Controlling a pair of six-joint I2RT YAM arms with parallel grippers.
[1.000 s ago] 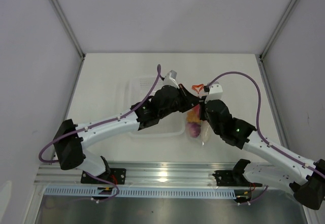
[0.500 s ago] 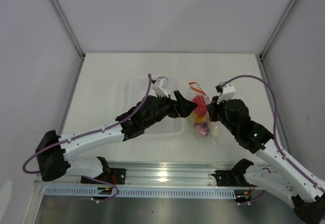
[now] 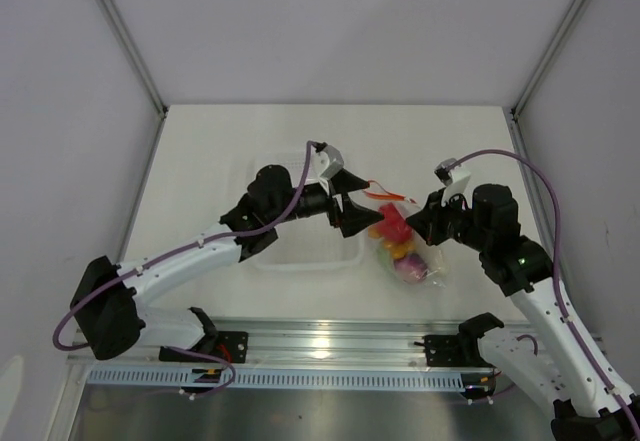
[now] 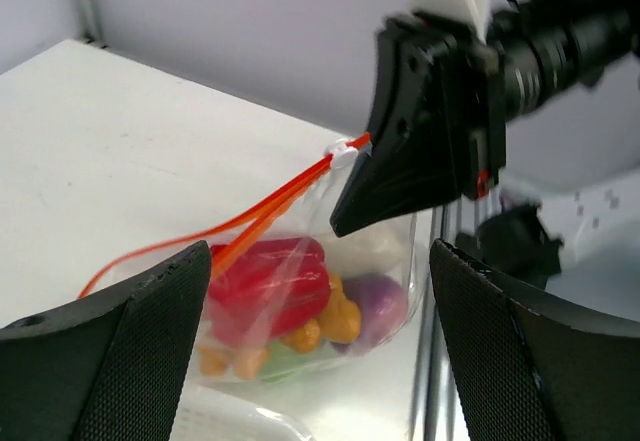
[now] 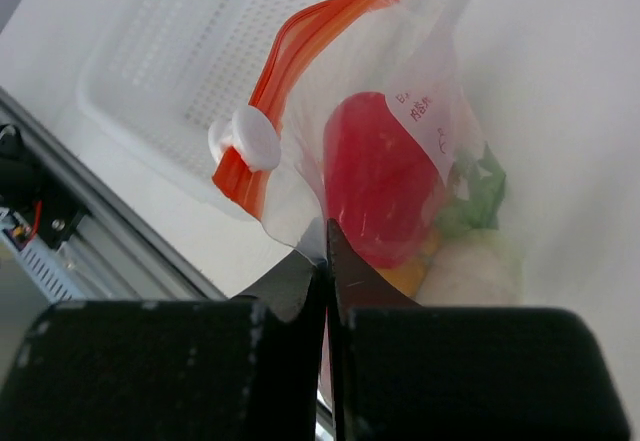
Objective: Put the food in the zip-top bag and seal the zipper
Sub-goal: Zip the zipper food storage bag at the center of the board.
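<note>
The zip-top bag (image 3: pixel 414 261) hangs clear and floppy from my right gripper (image 5: pixel 326 249), which is shut on the plastic edge just below the white slider (image 5: pixel 247 141). The orange-red zipper (image 5: pixel 305 66) runs up from that slider. Inside the bag lie the food pieces: a red bell pepper (image 5: pixel 380 176), green cabbage (image 5: pixel 478 186) and a white radish (image 5: pixel 470 271). The left wrist view also shows an orange-yellow lumpy piece (image 4: pixel 338 316) and the purple onion (image 4: pixel 388 301). My left gripper (image 3: pixel 358 204) stands open just left of the bag, touching nothing.
A rigid clear perforated tray (image 3: pixel 268 175) lies on the white table left of the bag, under my left arm. The metal rail (image 3: pixel 330 346) with the arm bases runs along the near edge. Grey walls close in the back and both sides.
My left gripper opened, let go of the bag's mouth and drew back to the left. My right gripper carried the bag to the right, still pinching it.
</note>
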